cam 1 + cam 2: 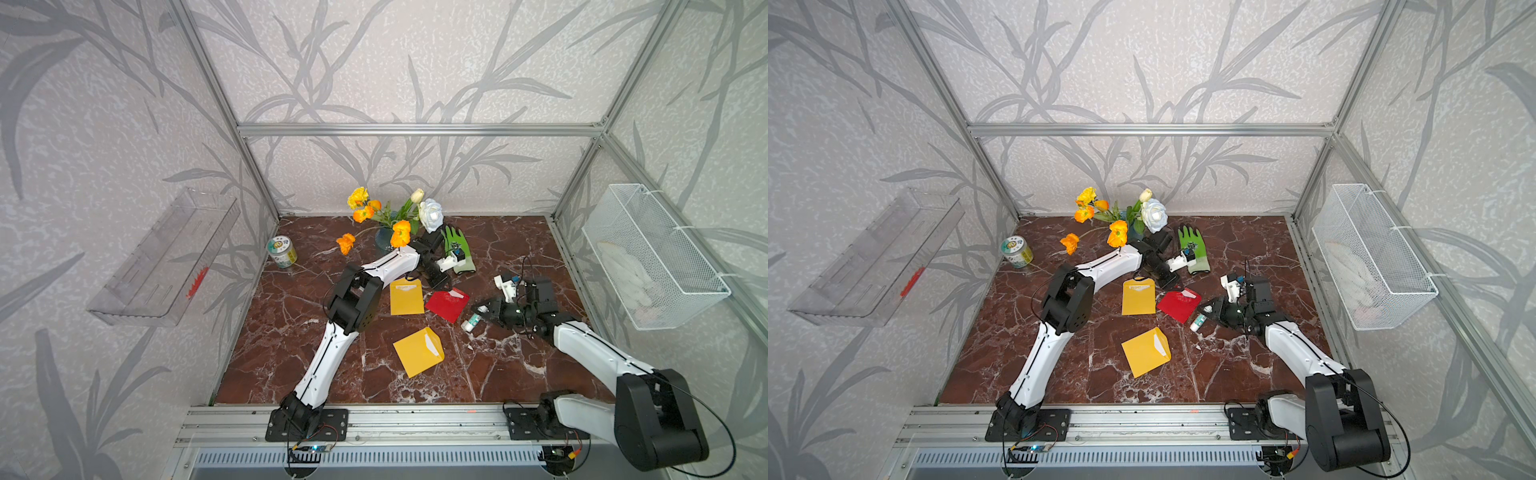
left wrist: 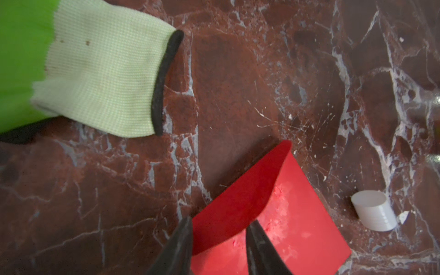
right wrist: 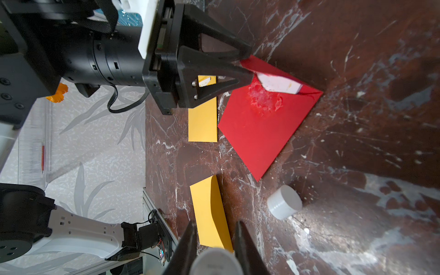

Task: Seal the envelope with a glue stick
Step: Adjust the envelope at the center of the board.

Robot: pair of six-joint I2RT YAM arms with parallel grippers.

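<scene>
A red envelope point(image 1: 446, 307) point(image 1: 1179, 306) lies in the middle of the marble table, with its flap point(image 2: 238, 197) lifted. A whitish glue smear point(image 3: 264, 100) shows below the fold. My left gripper point(image 2: 220, 221) point(image 1: 449, 288) stands open, its two fingers on either side of the raised flap. My right gripper point(image 3: 215, 225) is shut on the glue stick point(image 3: 214, 262) point(image 1: 473, 322), just right of the envelope. A white cap point(image 3: 284, 202) point(image 2: 372, 210) stands alone on the table near the envelope's corner.
Two yellow envelopes point(image 1: 407, 297) point(image 1: 417, 351) lie left of and in front of the red one. A green glove point(image 1: 457, 249) and a vase of flowers point(image 1: 386, 237) sit behind. A tin can point(image 1: 282, 251) stands at the back left. A wire basket point(image 1: 652, 257) hangs on the right wall.
</scene>
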